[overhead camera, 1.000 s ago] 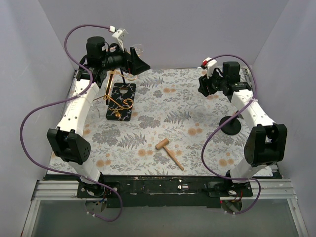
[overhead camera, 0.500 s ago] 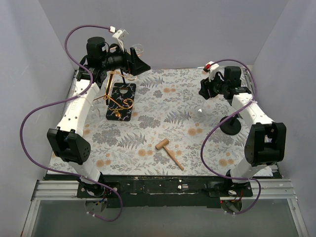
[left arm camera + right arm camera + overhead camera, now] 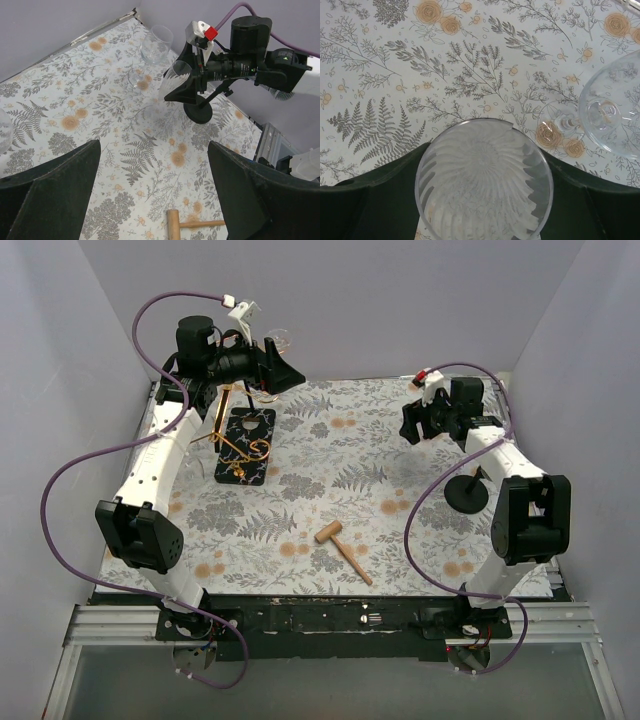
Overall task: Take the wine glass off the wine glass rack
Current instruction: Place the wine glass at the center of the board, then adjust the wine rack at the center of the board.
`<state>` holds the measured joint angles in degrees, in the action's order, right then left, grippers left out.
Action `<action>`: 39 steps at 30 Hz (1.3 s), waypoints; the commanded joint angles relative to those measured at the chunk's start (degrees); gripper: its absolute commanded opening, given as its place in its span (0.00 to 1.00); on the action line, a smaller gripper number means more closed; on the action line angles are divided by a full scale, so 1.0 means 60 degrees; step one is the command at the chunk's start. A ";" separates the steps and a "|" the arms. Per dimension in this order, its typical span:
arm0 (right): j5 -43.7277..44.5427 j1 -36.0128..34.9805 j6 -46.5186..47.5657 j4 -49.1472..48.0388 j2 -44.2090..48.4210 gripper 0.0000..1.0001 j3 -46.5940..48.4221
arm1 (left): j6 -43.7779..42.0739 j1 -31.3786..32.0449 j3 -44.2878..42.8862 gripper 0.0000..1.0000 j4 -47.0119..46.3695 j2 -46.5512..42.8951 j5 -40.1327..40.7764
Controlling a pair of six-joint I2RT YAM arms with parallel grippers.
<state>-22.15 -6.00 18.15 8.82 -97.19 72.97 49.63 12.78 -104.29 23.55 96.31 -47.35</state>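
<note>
Placement is the step in hand, as I judge it: the glass is off the rack and already stands on the table, being let go. To do it well I should open fully, back off from it and steer away from the other glass close by. It already bears on the cloth, and my fingers are parting. The release of so thin a bowl should be light and even.

My right gripper [image 3: 412, 426], at 2 o'clock on the table, has the swirl-ribbed wine glass [image 3: 484, 182] between its fingers [image 3: 380, 190]. Seen along the wrist, the round bowl fills the gap and a finger is by it on each side. From the left wrist it looks set on the cloth, so I take it as being let go, jaws set wide around the bowl. At 3 o'clock of it in the right wrist view, a clear wine glass [image 3: 615, 107] is on the cloth.

My left gripper [image 3: 152, 165] stands wide open and holds nothing, high at 10 o'clock above the wine glass rack [image 3: 243, 445]. A further glass bowl [image 3: 283, 338] shows just behind that gripper; whether it hangs on the rack I cannot tell. A wooden mallet [image 3: 342, 547] lies near 6 o'clock, well apart.
</note>
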 commanded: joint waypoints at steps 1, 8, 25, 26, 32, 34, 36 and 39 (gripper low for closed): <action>-0.0028 0.0077 -0.0461 -0.0401 0.0260 0.85 0.0509 | -0.0200 0.0039 0.0023 0.89 0.0000 -0.0540 -0.0018; -0.0365 0.0077 -0.0930 0.0053 0.0714 0.88 0.1255 | -0.0215 0.0039 -0.0064 0.89 -0.0014 -0.0495 -0.0047; -0.2224 0.0019 -0.1707 -0.0620 0.1550 0.87 0.3380 | -0.2263 -0.3135 -0.4868 0.98 0.2971 0.0295 0.1214; -0.2327 -0.0097 -0.1547 -0.0548 0.1477 0.87 0.3467 | -0.2541 -0.3662 -0.4913 0.98 0.3264 0.0281 0.1140; -0.2518 -0.0991 -0.0652 -0.0020 0.0920 0.87 0.3892 | -0.3231 -0.7205 -0.2619 0.98 0.3560 -0.1166 -0.0102; -0.2636 -0.1255 -0.0594 -0.0005 0.0686 0.86 0.4039 | -0.3552 -0.8363 -0.1739 0.98 0.3837 -0.1621 -0.0733; -0.2709 -0.1562 -0.0492 0.0010 0.0496 0.86 0.4098 | -0.4239 -0.9215 -0.1108 0.98 0.4319 -0.2003 -0.1261; -0.2885 -0.2016 -0.0578 -0.0034 0.0247 0.86 0.4113 | -0.5906 -0.9876 -0.0520 0.98 0.5737 -0.2370 -0.1629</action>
<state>-36.88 -15.38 13.93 9.06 -94.19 95.15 26.92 -43.03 -110.10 47.31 89.38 -49.41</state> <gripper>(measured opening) 0.860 0.981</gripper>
